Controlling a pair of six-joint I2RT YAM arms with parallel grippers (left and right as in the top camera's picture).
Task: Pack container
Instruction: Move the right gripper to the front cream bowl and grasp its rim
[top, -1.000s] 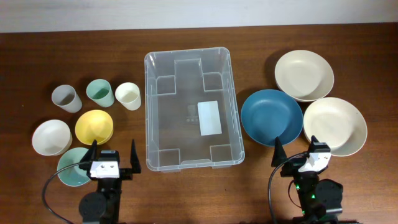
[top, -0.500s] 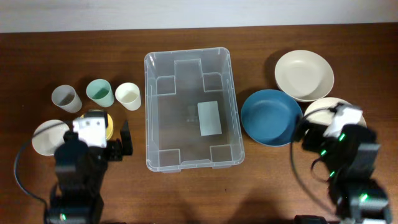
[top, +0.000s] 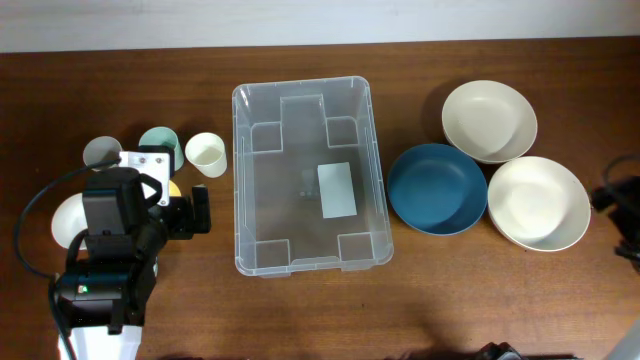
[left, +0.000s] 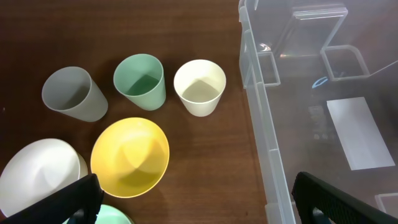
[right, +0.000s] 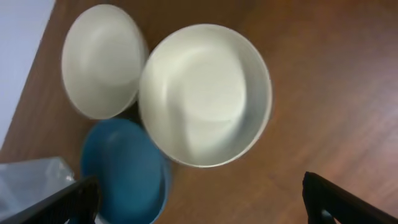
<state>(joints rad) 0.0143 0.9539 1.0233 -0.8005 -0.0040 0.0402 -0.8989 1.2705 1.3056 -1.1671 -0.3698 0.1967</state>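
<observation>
**Overhead view.** A dark brown, wood-grain table (top: 300, 310) fills the field. A pale strip (top: 300, 20), wall or floor, runs along its 12 o'clock edge. The container (top: 237, 180) stands upright at the table's centre, long axis running 12 to 6 o'clock, with a white label (top: 337, 190) on its base.

- **At its 3 o'clock:** a blue bowl (top: 436, 188) lies just beside the container wall. One cream bowl (top: 489, 121) is at the blue bowl's 1 o'clock and another (top: 538, 203) at its 3 o'clock, with the rims meeting or overlapping.
- **At its 9 to 10 o'clock:** a grey cup (top: 100, 152), a green cup (top: 158, 142) and a cream cup (top: 206, 154) stand upright in a row.
- **Arms:** the left arm (top: 115, 250) hides the bowls at the cups' 6 o'clock. The right arm (top: 625, 200) shows only as a dark sliver at the 3 o'clock edge.

**Left wrist view.** A yellow bowl (left: 130, 157) touches a white bowl (left: 37, 177) at its 8 o'clock. A green bowl (left: 112, 216) shows only its rim at the lower edge. The left gripper (left: 196, 190) hangs above the table with its jaws wide apart.

**Right wrist view (blurred).** The right gripper (right: 199, 199) hangs above the cream bowls, its jaws wide apart. A pale surface (right: 22, 37) lies beyond the table edge.
</observation>
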